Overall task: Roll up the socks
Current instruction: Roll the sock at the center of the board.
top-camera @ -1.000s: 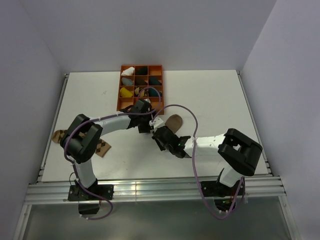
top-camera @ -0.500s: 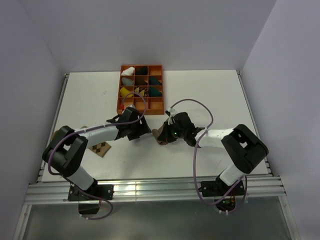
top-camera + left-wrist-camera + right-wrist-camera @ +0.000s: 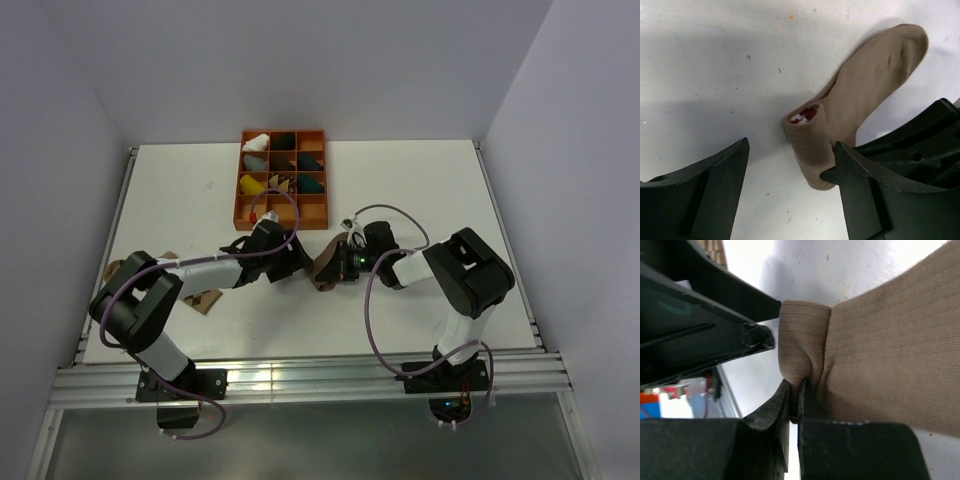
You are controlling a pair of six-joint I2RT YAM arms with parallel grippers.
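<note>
The plain tan sock (image 3: 325,270) lies on the white table between both grippers, its cuff end folded over, red-and-white stripes (image 3: 802,116) showing inside the fold. My right gripper (image 3: 799,385) is shut on that folded edge of the tan sock (image 3: 880,350). My left gripper (image 3: 792,146) stands open just beside the fold, one finger (image 3: 715,190) on bare table, the other (image 3: 880,195) against the fold's side. In the top view the left gripper (image 3: 297,262) faces the right gripper (image 3: 340,265). The argyle sock (image 3: 205,298) lies at the left, partly under the left arm.
An orange divided tray (image 3: 283,132) with several rolled sock bundles stands at the back, just beyond the grippers. Purple cables loop over both arms. The right gripper's black body (image 3: 920,145) fills the right side of the left wrist view.
The right gripper has turned its wrist, staying almost in place at the tan sock's cuff end. The left gripper drew back from the tray to the fold and stayed about as open as before.
</note>
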